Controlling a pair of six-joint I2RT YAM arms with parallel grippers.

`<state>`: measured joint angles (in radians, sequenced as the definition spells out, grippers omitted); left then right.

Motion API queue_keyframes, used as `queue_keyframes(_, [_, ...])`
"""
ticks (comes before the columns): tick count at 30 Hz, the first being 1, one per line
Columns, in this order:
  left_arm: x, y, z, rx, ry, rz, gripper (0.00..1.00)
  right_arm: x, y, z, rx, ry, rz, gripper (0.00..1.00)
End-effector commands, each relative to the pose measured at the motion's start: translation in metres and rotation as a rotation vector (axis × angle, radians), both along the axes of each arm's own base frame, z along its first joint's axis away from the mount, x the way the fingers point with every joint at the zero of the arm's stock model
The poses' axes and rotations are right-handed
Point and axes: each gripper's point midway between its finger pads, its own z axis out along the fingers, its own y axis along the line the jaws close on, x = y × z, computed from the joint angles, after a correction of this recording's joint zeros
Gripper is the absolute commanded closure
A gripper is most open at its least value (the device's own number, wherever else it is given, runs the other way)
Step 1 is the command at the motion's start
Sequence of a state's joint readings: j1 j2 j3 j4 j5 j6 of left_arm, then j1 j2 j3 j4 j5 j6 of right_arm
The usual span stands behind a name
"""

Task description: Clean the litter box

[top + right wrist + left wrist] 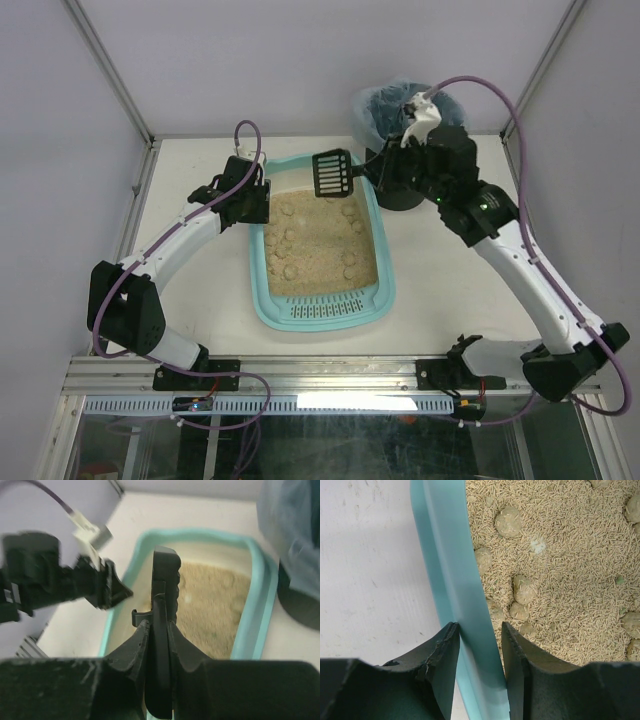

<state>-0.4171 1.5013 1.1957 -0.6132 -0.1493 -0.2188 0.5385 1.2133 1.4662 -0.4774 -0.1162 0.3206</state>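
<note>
The light teal litter box (258, 290) lies mid-table, filled with beige litter (320, 245) and several clumps (508, 521). My left gripper (256, 205) sits at its left rim. In the left wrist view this gripper (480, 630) is part open over the rim (450, 555), one finger outside and one inside the wall. My right gripper (376, 172) hovers over the box's far right corner, shut on the handle of a small black slotted scoop (335, 172). In the right wrist view the gripper (159, 627) holds the scoop (165, 575) edge-on above the litter (215, 610).
A black round bin (395, 110) with a bluish bag liner stands just behind the box's far right corner, close to the right arm; it also shows in the right wrist view, bin (295, 555). The left gripper (107, 585) appears there at the left rim. A slotted strip (325, 310) spans the box's near end.
</note>
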Motion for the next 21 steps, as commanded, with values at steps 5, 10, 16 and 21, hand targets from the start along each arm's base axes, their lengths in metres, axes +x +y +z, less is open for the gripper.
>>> queue_keyframes(5, [0.004,-0.006,0.007,-0.031,-0.026,-0.034,0.62,0.000,0.004,-0.087,-0.263,0.266,-0.183,1.00])
queue_keyframes(10, [0.005,-0.006,0.006,-0.027,-0.025,-0.032,0.62,0.009,0.008,-0.113,-0.375,0.294,-0.246,1.00])
queue_keyframes(16, [0.005,-0.006,0.006,-0.025,-0.024,-0.032,0.62,0.021,0.010,-0.133,-0.478,0.289,-0.272,1.00])
queue_keyframes(21, [0.005,-0.005,0.005,-0.022,-0.024,-0.029,0.62,0.019,0.016,-0.150,-0.558,0.310,-0.235,1.00])
